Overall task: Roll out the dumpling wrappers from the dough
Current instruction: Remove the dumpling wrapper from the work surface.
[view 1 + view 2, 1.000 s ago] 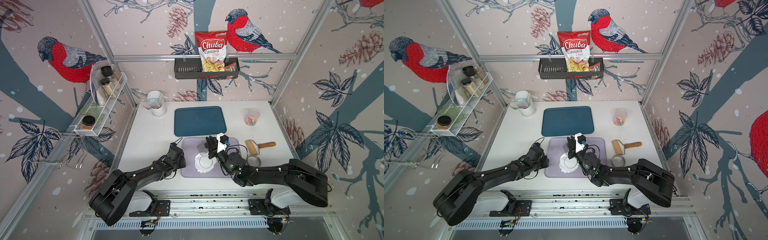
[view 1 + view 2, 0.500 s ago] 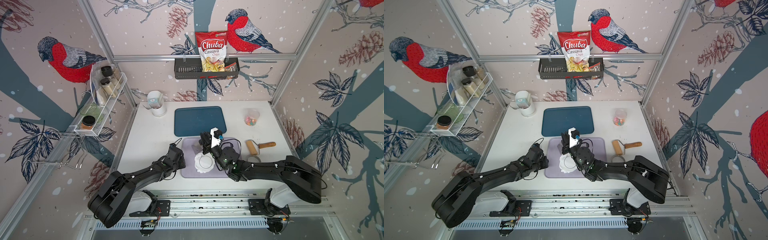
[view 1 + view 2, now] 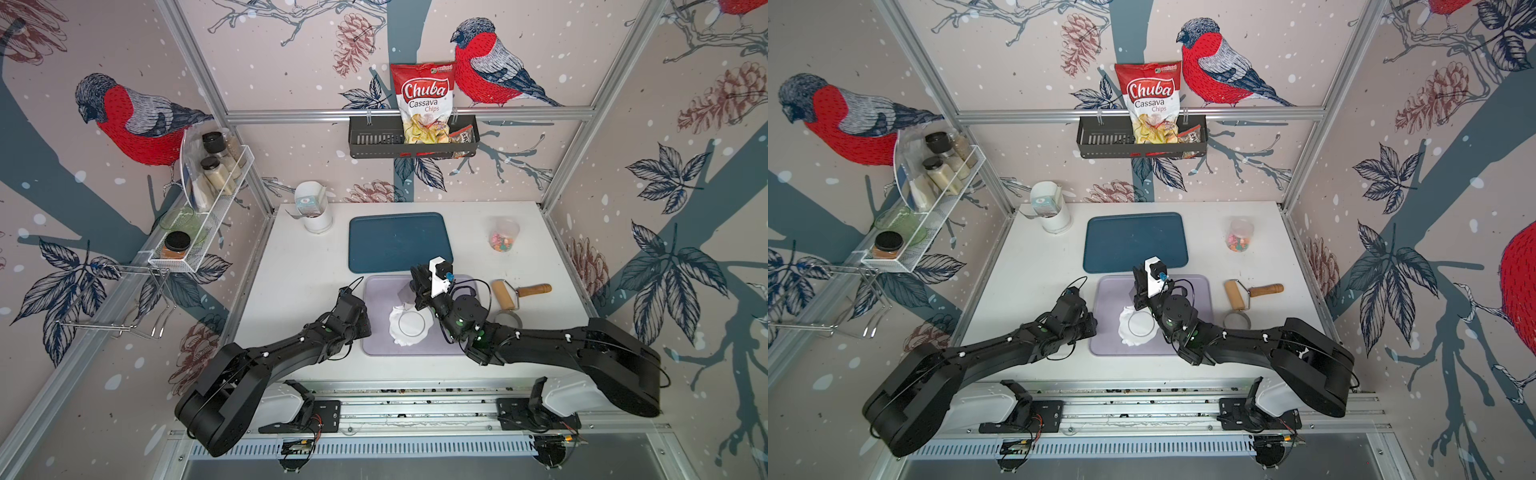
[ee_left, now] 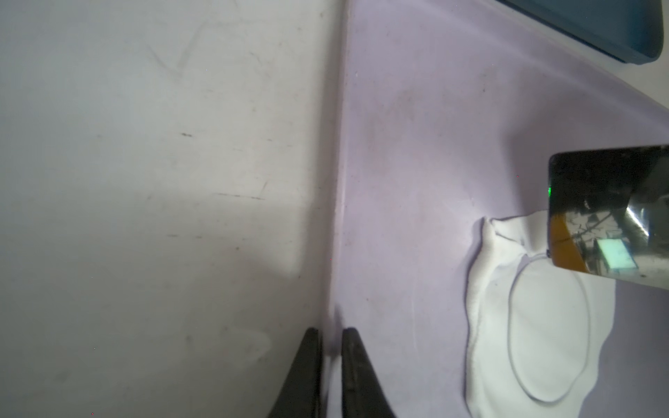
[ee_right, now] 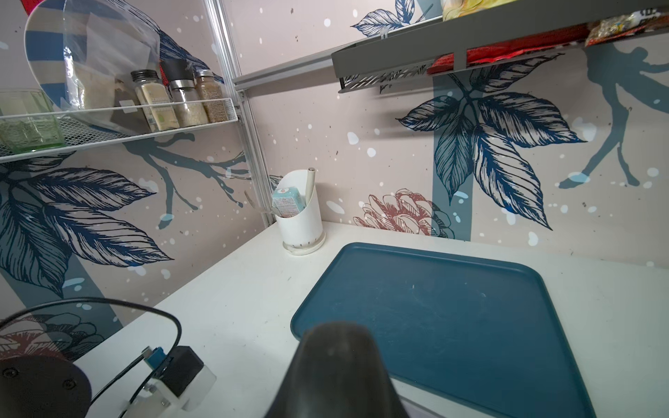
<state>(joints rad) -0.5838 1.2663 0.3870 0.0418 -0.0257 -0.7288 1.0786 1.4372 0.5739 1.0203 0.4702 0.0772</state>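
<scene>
Glossy black jointed arms (image 3: 291,349), thin looping cables (image 5: 87,299), white wrist block (image 3: 438,276), tapered black left hand (image 4: 331,334), perhaps green lights (image 3: 458,322).

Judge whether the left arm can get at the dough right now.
Probably yes: bare lilac tray lies between the left gripper and the dough, though that gripper pinches the tray's rim and must let go first.

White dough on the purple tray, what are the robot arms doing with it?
The left gripper clamps the rim of the lilac tray to steady it. The right gripper hovers well above the flattened dough, with a round wrapper already cut in it. The roller and ring cutter lie aside on the table.
</scene>
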